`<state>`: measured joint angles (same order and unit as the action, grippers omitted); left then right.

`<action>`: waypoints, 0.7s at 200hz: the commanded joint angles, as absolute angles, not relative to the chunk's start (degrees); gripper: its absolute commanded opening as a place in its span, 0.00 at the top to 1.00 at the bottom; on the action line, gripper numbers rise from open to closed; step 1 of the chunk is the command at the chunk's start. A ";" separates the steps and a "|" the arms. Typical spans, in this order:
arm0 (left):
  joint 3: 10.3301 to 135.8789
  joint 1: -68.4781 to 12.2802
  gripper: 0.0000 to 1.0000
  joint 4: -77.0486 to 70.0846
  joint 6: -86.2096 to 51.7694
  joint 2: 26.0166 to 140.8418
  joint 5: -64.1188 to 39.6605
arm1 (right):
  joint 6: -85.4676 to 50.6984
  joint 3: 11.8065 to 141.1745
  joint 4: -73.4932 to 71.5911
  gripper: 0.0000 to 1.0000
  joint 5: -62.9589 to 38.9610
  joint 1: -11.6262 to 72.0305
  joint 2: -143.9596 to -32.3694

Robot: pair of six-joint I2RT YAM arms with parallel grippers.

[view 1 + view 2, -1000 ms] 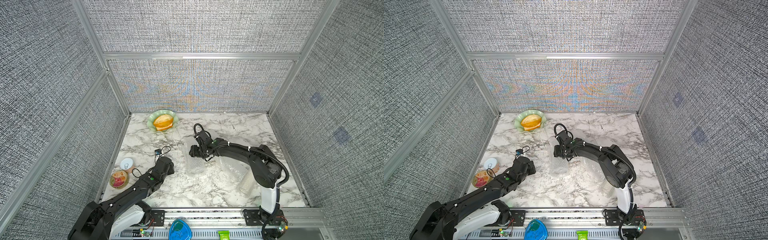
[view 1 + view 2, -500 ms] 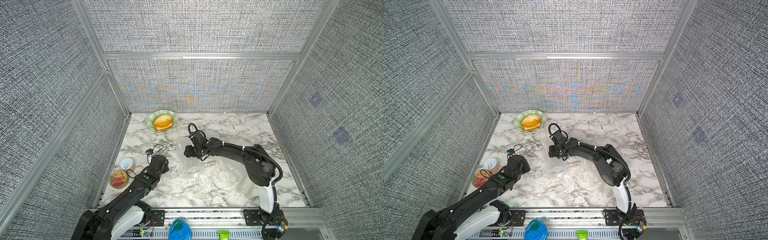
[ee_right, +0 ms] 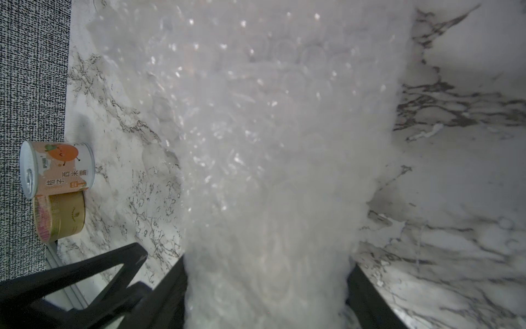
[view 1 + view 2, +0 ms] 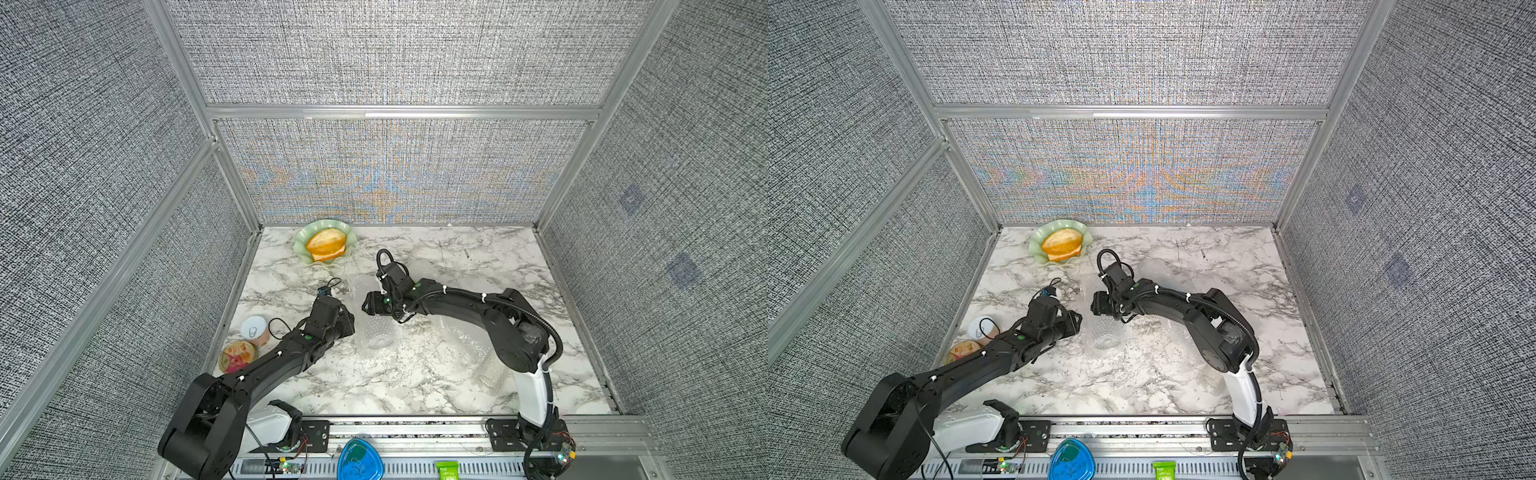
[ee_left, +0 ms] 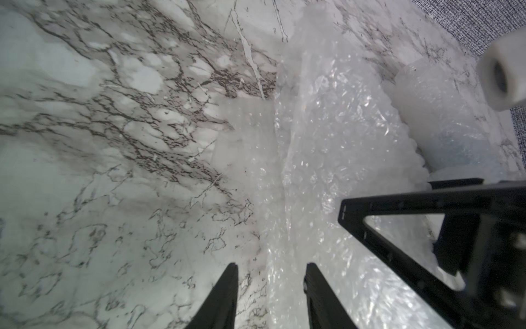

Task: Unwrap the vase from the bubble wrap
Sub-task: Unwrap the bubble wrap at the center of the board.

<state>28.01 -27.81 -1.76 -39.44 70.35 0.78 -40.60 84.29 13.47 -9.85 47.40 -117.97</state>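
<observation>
Left end effector (image 5: 270, 296) advanced, parted beside bubble wrap (image 4: 374, 328), right end effector (image 3: 267, 284) clamping it.

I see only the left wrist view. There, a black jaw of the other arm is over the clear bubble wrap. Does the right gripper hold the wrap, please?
Observer: Yes. In the right wrist view the clear bubble wrap fills the gap of the right gripper and touches both jaws.
Operator: What else is there that I cannot see?
Observer: Two things stand side by side at the left edge of the marble table: a white and orange can and a flat golden tin.
Operator: Anything more?
Observer: In the far left corner sits a pale green scalloped dish with an orange bread-like piece in it.
</observation>
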 commanded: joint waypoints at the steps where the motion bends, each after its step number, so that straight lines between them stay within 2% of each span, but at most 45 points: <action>1: 28.65 -27.49 0.57 -3.37 -38.41 71.51 -0.98 | -41.62 84.07 15.23 0.37 -12.38 47.33 -118.21; 62: 28.92 -26.29 0.57 -5.95 -38.04 77.65 -3.77 | -41.74 83.43 14.63 0.37 -13.22 46.76 -117.77; 89: 28.74 -25.44 0.60 -9.52 -37.70 81.26 -6.11 | -41.93 82.90 14.19 0.37 -13.40 46.66 -117.55; 121: 30.21 -25.12 0.79 -11.85 -37.84 83.91 -8.58 | -41.97 82.31 13.91 0.37 -13.36 46.52 -117.30; 140: 31.52 -24.90 0.98 -11.13 -37.40 84.71 -9.57 | -41.96 81.79 13.60 0.37 -13.27 46.41 -117.17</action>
